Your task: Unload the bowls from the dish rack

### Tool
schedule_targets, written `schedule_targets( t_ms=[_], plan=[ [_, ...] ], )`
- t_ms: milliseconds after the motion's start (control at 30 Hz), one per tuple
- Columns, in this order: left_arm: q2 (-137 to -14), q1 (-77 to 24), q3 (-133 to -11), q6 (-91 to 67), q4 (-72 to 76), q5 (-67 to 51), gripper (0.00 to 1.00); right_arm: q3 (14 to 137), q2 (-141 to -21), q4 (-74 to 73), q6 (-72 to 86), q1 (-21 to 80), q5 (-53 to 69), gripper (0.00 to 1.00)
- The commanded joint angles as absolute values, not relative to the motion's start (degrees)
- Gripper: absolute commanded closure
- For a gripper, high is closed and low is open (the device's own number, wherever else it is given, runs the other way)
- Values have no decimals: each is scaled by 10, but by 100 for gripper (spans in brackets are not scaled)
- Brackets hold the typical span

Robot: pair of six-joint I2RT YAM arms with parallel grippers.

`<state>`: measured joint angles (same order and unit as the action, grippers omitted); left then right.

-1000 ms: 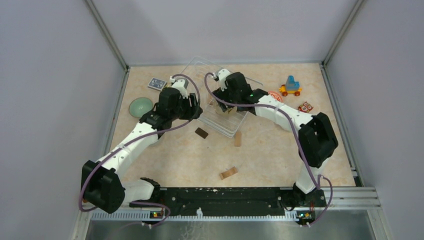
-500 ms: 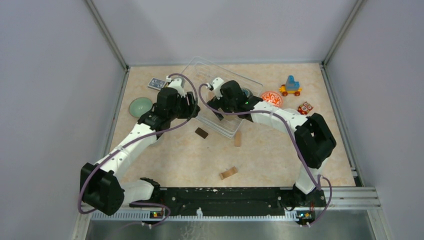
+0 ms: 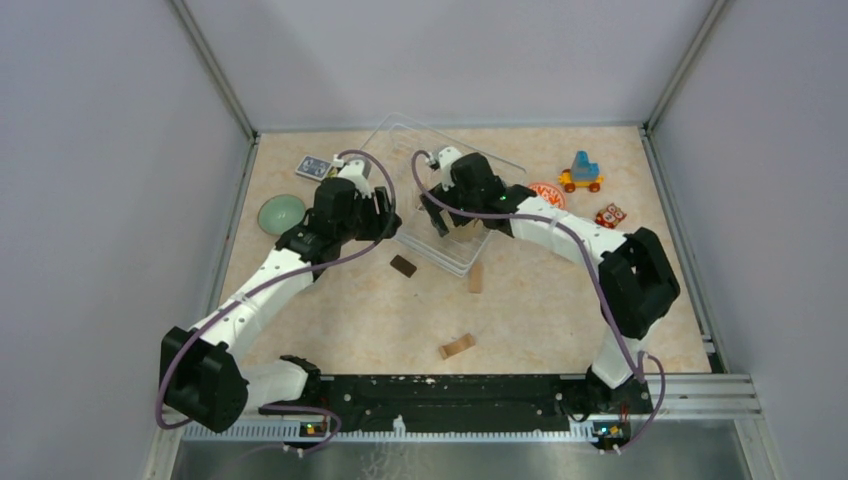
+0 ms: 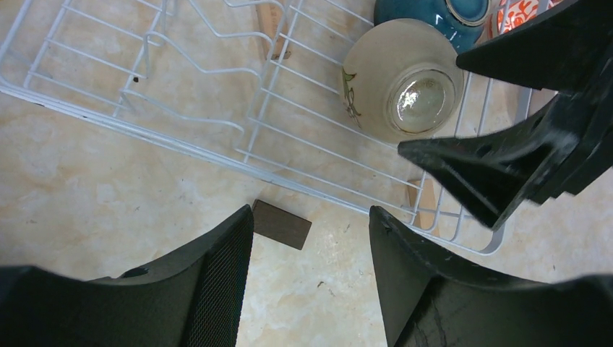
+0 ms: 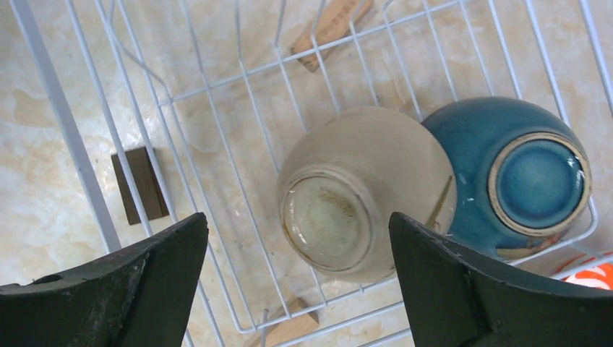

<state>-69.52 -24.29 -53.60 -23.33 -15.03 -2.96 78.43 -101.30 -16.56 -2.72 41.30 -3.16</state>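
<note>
The white wire dish rack (image 3: 455, 258) lies mid-table, also seen in the left wrist view (image 4: 181, 141) and the right wrist view (image 5: 87, 166). Two bowls sit upside down in it: a beige bowl (image 5: 361, 191) (image 4: 401, 79) and a dark teal bowl (image 5: 513, 173) (image 4: 434, 11) touching it. My right gripper (image 5: 298, 231) (image 3: 440, 215) is open and hovers over the beige bowl, the jaws wide on either side. My left gripper (image 4: 311, 231) (image 3: 385, 215) is open and empty over the table just outside the rack's edge. A pale green bowl (image 3: 281, 212) and an orange-patterned bowl (image 3: 545, 190) stand on the table.
A dark block (image 4: 282, 224) (image 3: 403, 265) lies by the rack's near edge. Wooden blocks lie under the rack (image 5: 332, 22), at its corner (image 3: 476, 277) and nearer the front (image 3: 457, 346). A toy train (image 3: 581, 172), a small red item (image 3: 611, 214) and a card (image 3: 313, 166) lie at the back.
My right gripper swung left over the rack, then came back a little to the right. The left arm has barely moved.
</note>
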Motion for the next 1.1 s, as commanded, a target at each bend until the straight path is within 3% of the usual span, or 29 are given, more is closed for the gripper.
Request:
schedule_targets(
  t_ms=[0, 367, 633, 1067],
  plan=[
    [-677, -240, -536, -234, -131, -51, 34, 821, -962, -190, 59, 368, -3, 5],
    [-681, -240, -535, -230, -130, -78, 34, 880, -1006, -277, 107, 286, 111, 3],
    [-706, -240, -543, -232, -120, -131, 36, 968, -1093, -352, 105, 274, 138, 3],
    [-718, -240, -544, -232, -116, -135, 39, 1005, -1148, -390, 132, 262, 137, 3]
  ],
)
